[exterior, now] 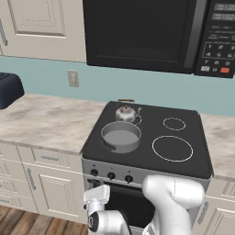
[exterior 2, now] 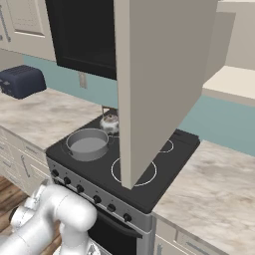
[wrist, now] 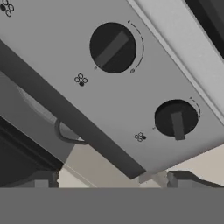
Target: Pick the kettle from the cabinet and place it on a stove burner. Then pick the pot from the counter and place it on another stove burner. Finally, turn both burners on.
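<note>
The small silver kettle (exterior: pixel 126 112) (exterior 2: pixel 109 121) stands on the back left burner of the black cooktop. Just in front of it, the wide grey pot (exterior: pixel 120 136) (exterior 2: pixel 87 143) sits on the front left burner. Two right-hand burners (exterior: pixel 172 148) (exterior: pixel 174 123) are bare white rings. My gripper (exterior: pixel 95 186) (wrist: pixel 112 179) is low at the stove's front panel, open, with nothing between its fingers. In the hand view it faces two dark knobs (wrist: pixel 113 48) (wrist: pixel 176 119) at close range, not touching them. The cabinet shelf (exterior 2: pixel 233 79) is at the upper right.
An open cabinet door (exterior 2: pixel 159 74) hangs over the stove's right half. A black microwave (exterior: pixel 142 32) is above the cooktop. A dark toaster (exterior 2: pixel 22 81) stands on the marbled counter (exterior: pixel 46 119) to the left. The oven handle bar (wrist: pixel 65 109) runs below the knobs.
</note>
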